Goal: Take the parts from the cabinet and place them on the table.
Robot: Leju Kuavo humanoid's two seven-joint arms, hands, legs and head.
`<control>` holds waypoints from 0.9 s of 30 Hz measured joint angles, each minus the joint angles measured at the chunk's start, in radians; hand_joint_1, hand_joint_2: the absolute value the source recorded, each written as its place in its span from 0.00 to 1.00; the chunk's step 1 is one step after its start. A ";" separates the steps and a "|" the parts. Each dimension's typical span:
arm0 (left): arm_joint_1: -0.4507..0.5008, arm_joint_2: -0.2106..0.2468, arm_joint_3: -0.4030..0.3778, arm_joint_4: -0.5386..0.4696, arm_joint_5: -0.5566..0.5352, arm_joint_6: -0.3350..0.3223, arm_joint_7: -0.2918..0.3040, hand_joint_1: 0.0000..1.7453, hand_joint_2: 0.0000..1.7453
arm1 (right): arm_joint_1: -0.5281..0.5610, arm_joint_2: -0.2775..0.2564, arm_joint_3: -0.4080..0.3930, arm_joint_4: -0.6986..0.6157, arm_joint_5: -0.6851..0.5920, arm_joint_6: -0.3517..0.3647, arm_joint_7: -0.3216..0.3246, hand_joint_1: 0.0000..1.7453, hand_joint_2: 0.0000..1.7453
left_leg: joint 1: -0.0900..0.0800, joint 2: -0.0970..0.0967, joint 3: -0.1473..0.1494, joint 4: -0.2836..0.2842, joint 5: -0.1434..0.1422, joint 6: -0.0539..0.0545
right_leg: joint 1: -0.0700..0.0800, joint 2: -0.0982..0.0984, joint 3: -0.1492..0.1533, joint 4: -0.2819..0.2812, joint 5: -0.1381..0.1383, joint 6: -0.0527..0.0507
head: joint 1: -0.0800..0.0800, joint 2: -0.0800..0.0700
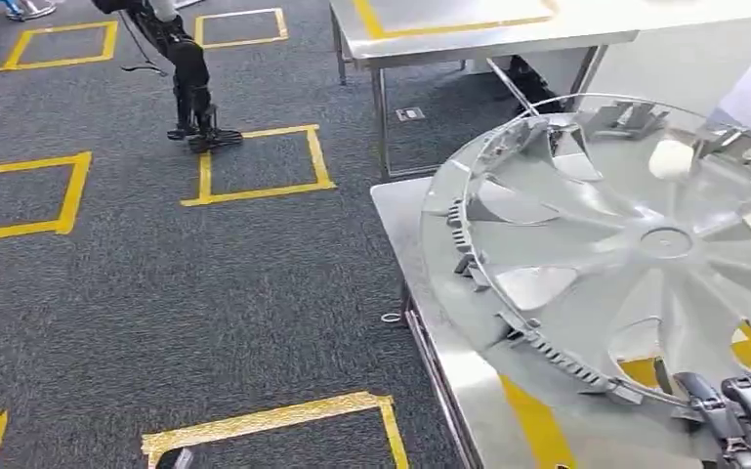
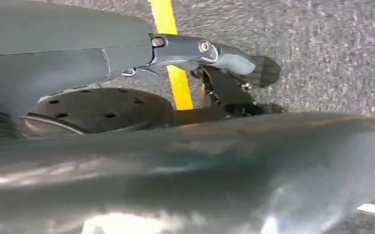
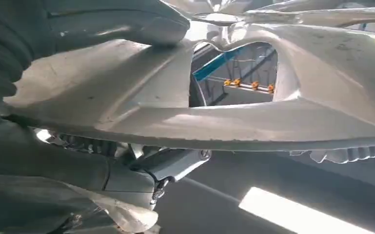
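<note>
A large silver wheel cover (image 1: 635, 244) with curved spokes hangs tilted above the near steel table (image 1: 449, 362). My right hand (image 1: 742, 410) grips its lower rim at the bottom right, dark fingers over the edge. In the right wrist view the thumb (image 3: 127, 24) presses one face of the wheel cover (image 3: 253, 122), and the fingers (image 3: 170, 165) lie under the other. My left hand (image 2: 214, 68) hangs over the carpet with its thumb and fingers stretched out and nothing in it.
The near table carries yellow tape (image 1: 537, 425), and its left edge borders grey carpet marked with yellow tape squares (image 1: 254, 161). A second steel table (image 1: 469, 34) stands further back. A dark legged machine (image 1: 190, 88) stands on the carpet at the upper left.
</note>
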 joint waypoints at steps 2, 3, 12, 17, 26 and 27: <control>-0.002 0.000 0.000 0.000 0.000 0.001 0.000 0.00 0.00 | 0.005 0.000 0.000 0.000 0.000 0.000 0.000 1.00 1.00 | -0.004 0.017 0.004 -0.016 0.001 0.004 | -0.004 0.017 -0.006 -0.012 0.012 0.015 | 0.000 0.000; -0.002 -0.001 0.000 0.000 -0.002 0.001 -0.001 0.00 0.00 | 0.007 0.000 0.000 0.000 0.000 0.000 0.000 1.00 1.00 | 0.009 0.031 0.013 -0.048 0.019 0.003 | -0.004 0.007 -0.011 -0.006 0.009 0.016 | 0.002 0.000; 0.002 -0.005 0.000 0.000 -0.005 0.000 -0.002 0.00 0.00 | 0.006 0.000 0.000 0.000 0.002 0.000 -0.002 1.00 1.00 | -0.003 0.135 0.009 -0.054 0.027 0.010 | 0.016 -0.116 0.036 0.025 -0.031 0.014 | 0.010 0.000; -0.001 -0.008 0.000 0.000 -0.005 0.000 -0.002 0.00 0.00 | 0.006 0.000 0.000 -0.002 0.001 0.000 -0.001 1.00 1.00 | -0.002 0.167 0.010 -0.049 0.027 -0.007 | 0.036 -0.141 0.074 -0.057 -0.026 -0.022 | 0.007 0.000; 0.005 -0.002 0.019 0.000 0.035 -0.026 0.035 0.00 0.00 | 0.003 0.000 0.006 -0.001 0.001 0.000 -0.001 1.00 1.00 | 0.040 0.083 -0.070 0.172 -0.059 -0.057 | 0.014 -0.058 0.077 -0.070 -0.001 -0.032 | 0.003 0.000; 0.004 -0.001 0.019 0.000 0.035 -0.029 0.047 0.00 0.00 | 0.002 0.000 0.007 -0.001 0.001 0.000 -0.001 1.00 1.00 | 0.045 0.075 -0.032 0.087 -0.011 -0.061 | 0.011 -0.047 0.077 -0.068 0.000 -0.029 | 0.002 0.000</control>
